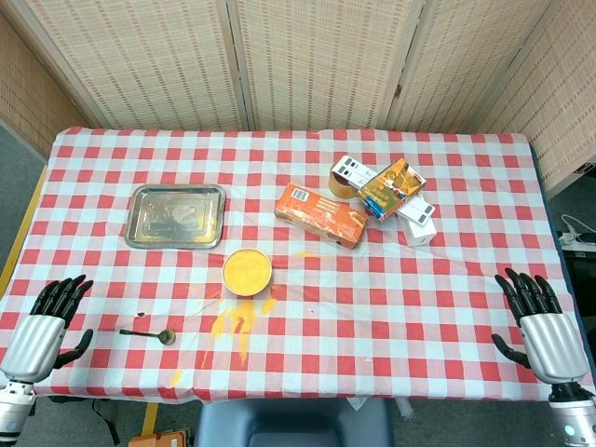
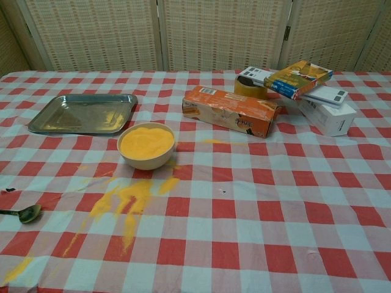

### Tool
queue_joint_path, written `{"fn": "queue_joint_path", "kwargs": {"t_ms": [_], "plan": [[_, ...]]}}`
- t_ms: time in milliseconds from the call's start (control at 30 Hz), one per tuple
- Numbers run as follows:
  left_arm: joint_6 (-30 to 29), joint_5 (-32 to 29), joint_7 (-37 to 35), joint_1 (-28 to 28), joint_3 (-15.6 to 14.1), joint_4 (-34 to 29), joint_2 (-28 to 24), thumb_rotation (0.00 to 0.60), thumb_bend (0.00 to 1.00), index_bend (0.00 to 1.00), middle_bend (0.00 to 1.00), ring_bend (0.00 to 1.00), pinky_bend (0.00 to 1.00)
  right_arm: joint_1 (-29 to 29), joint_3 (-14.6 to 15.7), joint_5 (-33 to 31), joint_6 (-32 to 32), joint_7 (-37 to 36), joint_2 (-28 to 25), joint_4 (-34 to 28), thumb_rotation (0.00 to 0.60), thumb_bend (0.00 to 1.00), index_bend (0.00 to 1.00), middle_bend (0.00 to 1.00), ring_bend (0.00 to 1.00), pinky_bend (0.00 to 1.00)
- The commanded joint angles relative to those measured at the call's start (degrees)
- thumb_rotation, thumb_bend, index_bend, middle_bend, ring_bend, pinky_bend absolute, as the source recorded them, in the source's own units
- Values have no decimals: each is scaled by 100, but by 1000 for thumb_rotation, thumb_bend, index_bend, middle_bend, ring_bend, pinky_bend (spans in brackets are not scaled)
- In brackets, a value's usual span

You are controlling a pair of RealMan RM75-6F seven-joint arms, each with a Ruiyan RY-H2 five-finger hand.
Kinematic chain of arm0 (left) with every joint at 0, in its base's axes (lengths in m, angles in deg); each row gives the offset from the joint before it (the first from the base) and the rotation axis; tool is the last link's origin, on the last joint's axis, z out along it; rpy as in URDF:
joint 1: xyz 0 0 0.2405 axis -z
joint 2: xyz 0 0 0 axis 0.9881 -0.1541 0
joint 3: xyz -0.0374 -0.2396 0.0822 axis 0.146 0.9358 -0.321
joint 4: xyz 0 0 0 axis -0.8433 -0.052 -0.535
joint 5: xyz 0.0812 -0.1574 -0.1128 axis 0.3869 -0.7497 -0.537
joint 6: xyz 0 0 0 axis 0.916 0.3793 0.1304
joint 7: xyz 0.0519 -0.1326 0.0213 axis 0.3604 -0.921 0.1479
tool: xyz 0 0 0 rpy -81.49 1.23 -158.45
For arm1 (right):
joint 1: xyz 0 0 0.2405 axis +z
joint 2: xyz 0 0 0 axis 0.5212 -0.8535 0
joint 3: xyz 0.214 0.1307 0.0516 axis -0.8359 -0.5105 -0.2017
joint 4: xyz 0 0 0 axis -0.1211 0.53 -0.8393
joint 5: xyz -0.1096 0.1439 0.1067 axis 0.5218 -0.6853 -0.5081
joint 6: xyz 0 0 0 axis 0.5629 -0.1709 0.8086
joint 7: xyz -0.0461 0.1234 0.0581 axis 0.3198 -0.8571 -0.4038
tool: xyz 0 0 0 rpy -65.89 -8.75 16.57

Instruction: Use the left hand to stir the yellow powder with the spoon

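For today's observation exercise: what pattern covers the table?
Red-and-white checked tablecloth, clearest in the head view.

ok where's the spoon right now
The spoon lies flat on the tablecloth near the front-left edge, just right of the left hand and left of the spilled yellow powder, below the bowl.

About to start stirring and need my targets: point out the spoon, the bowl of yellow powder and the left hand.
spoon (image 1: 167,336), head view, on its bowl end.
bowl of yellow powder (image 2: 127,160), chest view, on its front wall.
left hand (image 1: 42,321), head view, on its back.
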Motion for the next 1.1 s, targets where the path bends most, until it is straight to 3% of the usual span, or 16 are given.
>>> {"fn": "queue_joint_path", "kwargs": {"t_ms": [33,200,267,333,367,400,433,467,567,700,900,1100], "plan": [[30,-1,36,0,-24,-54,-20,600,439,0,0,0,40,-10,-12,-20,-10,65,17,8,600,152,0,0,0,0],[125,145,0,39,-132,-100,-26,600,442,0,1,0,122,-23,-28,-26,-35,150,58,-20,600,152,0,0,0,0],[78,234,53,41,-146,-42,78,600,444,2,91,39,224,-35,-27,-2,-66,144,57,-25,600,152,0,0,0,0],[-40,413,168,50,-152,132,275,600,445,34,275,178,400,-41,-22,23,-81,162,63,-13,600,151,0,0,0,0],[-68,499,227,60,-169,209,346,600,444,90,435,335,561,-41,-20,18,-73,169,67,-8,600,152,0,0,0,0],[-98,593,306,73,-186,283,432,600,444,131,529,429,651,-37,-20,2,-51,176,71,-4,600,151,0,0,0,0],[-97,659,379,91,-202,339,487,600,445,205,684,581,777,-31,-21,-8,-31,177,75,-4,600,151,0,0,0,0],[-99,728,513,117,-203,408,558,600,445,265,791,686,859,-21,-24,-14,-8,177,82,-6,600,152,0,0,0,0],[-91,823,841,169,-179,557,744,600,445,373,975,879,989,-1,-29,-18,28,213,108,7,600,152,0,0,0,0],[284,796,1033,300,-267,643,905,600,447,390,1000,995,1000,31,-44,-73,109,272,150,11,600,152,0,0,0,0],[662,577,926,428,-288,790,1073,600,448,414,1000,1000,1000,62,-69,-188,218,333,179,19,600,151,0,0,0,0],[826,530,1004,521,-311,1106,1260,600,445,310,1000,1000,1000,73,-70,-252,280,372,191,17,600,151,0,0,0,0]]}}
